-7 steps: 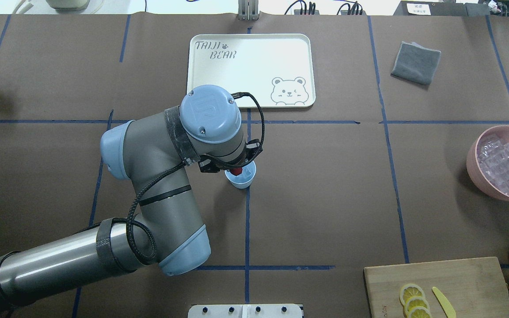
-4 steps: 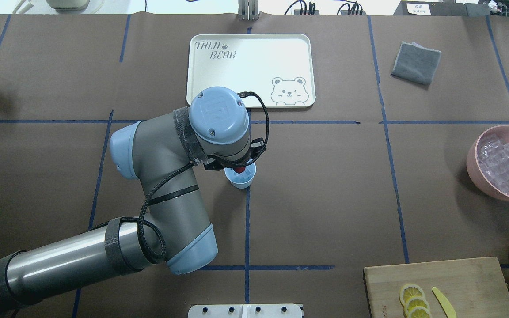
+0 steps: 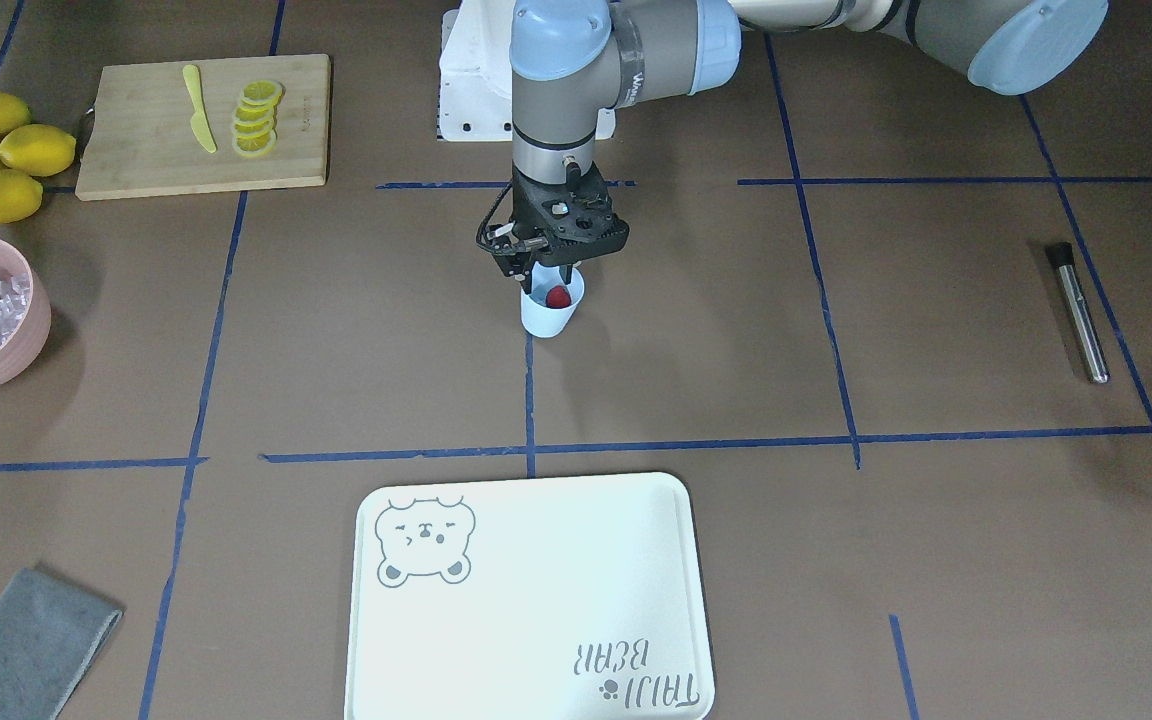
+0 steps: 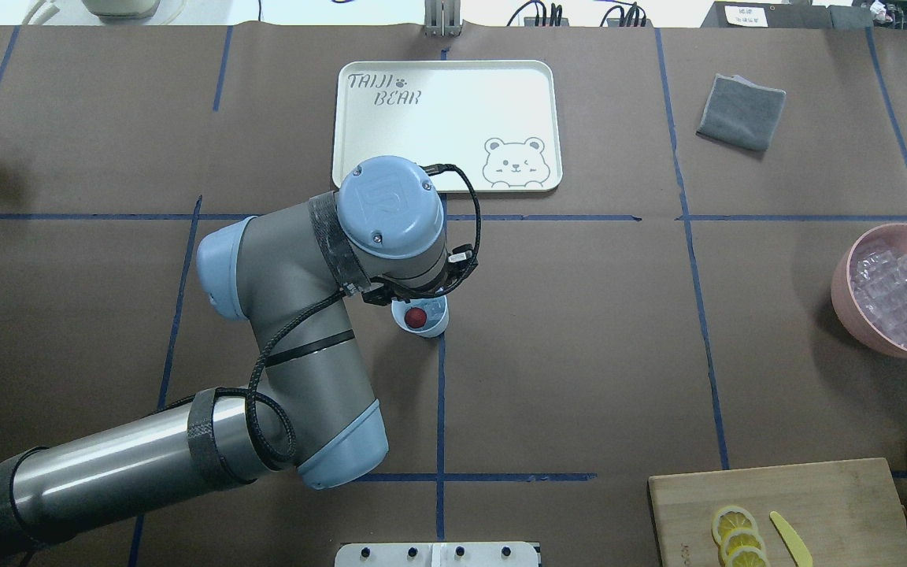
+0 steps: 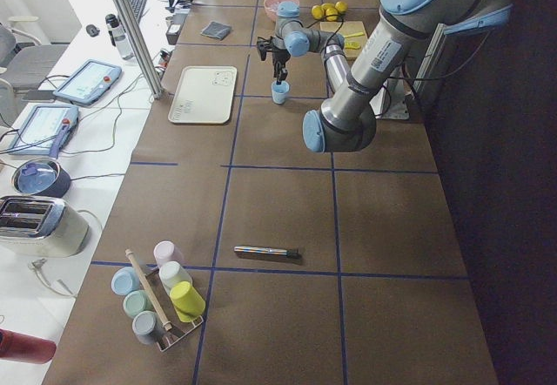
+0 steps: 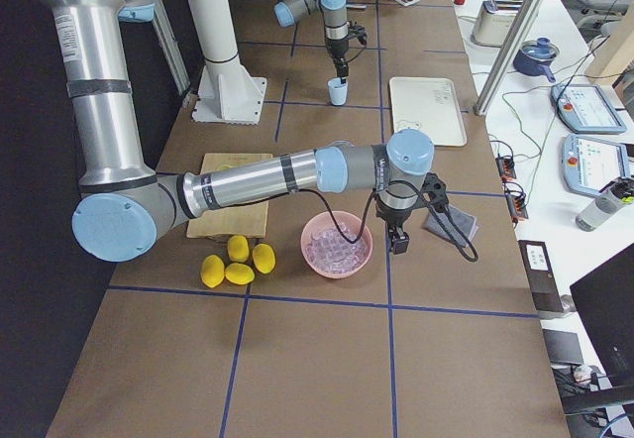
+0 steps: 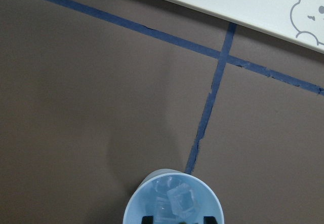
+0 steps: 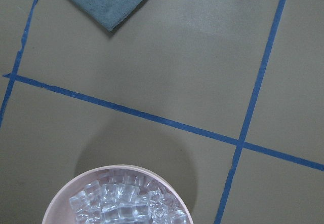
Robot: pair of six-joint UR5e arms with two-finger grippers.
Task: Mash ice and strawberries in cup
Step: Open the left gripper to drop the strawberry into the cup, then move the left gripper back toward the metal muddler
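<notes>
Pale blue plastic cup [image 4: 422, 324] stands upright mid-desk [image 4: 579, 354] on a tape line [image 4: 440, 394], holding a dark red strawberry [image 4: 416, 316], apparently atop clear ice cubes [image 7: 177, 201]. Left gripper [image 3: 546, 273] hovers just above, fingers [image 7: 147, 220] spread. Right gripper [image 6: 399, 244] hangs beside the pink bowl [image 6: 337, 260]; its fingers are spread.

We look at a long table [image 5: 261, 215] covered in brown paper and gridded with blue tape [image 4: 440, 409]. At the left of the exterior left view runs a white bench [image 5: 104, 145] (toaster [image 5: 39, 226], pot [image 5: 35, 178] and tablets [image 5: 87, 80] on it), a grey office chair [image 5: 19, 54] at upper left, all evenly and brightly lit.
</notes>
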